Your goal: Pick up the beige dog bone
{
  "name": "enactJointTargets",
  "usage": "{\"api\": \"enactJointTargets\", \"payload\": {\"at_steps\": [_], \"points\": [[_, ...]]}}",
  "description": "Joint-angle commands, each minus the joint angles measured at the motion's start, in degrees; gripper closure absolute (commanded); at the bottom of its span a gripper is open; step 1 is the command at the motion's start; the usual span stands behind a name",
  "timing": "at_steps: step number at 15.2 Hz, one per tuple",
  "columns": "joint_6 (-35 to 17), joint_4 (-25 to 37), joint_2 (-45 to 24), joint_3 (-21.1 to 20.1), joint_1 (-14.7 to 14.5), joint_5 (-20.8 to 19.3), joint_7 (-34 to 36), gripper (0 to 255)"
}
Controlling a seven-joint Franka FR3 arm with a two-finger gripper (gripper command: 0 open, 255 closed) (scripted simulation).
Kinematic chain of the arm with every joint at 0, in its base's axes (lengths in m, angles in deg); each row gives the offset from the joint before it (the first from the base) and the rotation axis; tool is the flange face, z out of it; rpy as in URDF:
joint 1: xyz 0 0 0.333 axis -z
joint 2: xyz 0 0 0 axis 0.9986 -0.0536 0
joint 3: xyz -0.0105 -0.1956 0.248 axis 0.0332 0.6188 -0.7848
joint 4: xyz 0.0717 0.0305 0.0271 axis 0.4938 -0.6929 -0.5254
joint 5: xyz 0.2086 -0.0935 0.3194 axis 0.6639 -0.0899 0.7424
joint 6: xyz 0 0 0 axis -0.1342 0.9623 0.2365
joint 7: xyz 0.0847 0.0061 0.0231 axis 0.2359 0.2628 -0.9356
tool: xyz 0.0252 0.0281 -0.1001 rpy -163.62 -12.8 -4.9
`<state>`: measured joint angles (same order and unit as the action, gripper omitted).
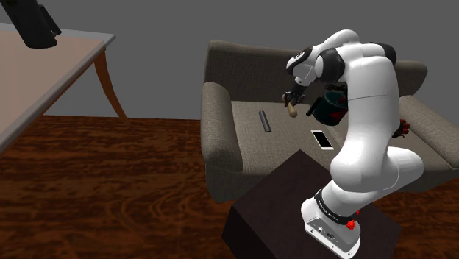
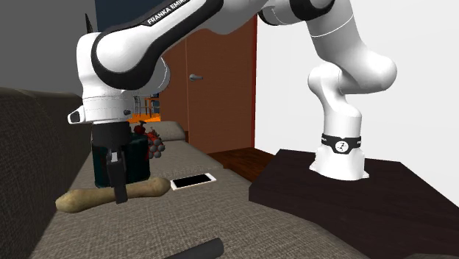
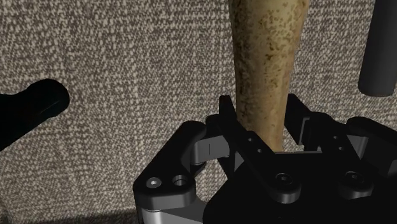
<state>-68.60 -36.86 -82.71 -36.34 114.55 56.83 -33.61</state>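
Observation:
The beige dog bone [image 3: 267, 57] is long and speckled, and it runs straight out from between my two black fingers, which clasp its middle. My gripper [image 3: 264, 121] is shut on it. From the shoulder camera the gripper [image 1: 292, 103] hangs over the sofa seat with the bone [image 1: 292, 111] showing just below it. In the second exterior view the bone [image 2: 151, 190] lies level, close over the seat cushion, with the gripper [image 2: 119, 193] crossing its middle. Whether it touches the cushion I cannot tell.
On the grey-brown sofa [image 1: 221, 110] lie a white-edged phone [image 1: 321, 138] [image 2: 193, 180] and a dark bar-shaped remote [image 1: 265, 121] [image 3: 380, 51]. A dark teal container [image 2: 140, 165] and a red object [image 2: 153, 143] sit behind the gripper. A wooden table [image 1: 44, 66] stands at the shoulder view's left.

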Motion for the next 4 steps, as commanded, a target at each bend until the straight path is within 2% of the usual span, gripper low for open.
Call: {"api": "enactJointTargets", "payload": {"at_steps": [1, 4], "points": [[1.01, 0.23, 0.80, 0.32, -0.05, -0.38, 0.22, 255], [1.53, 0.21, 1.36, 0.50, -0.17, -0.60, 0.38, 255]]}}
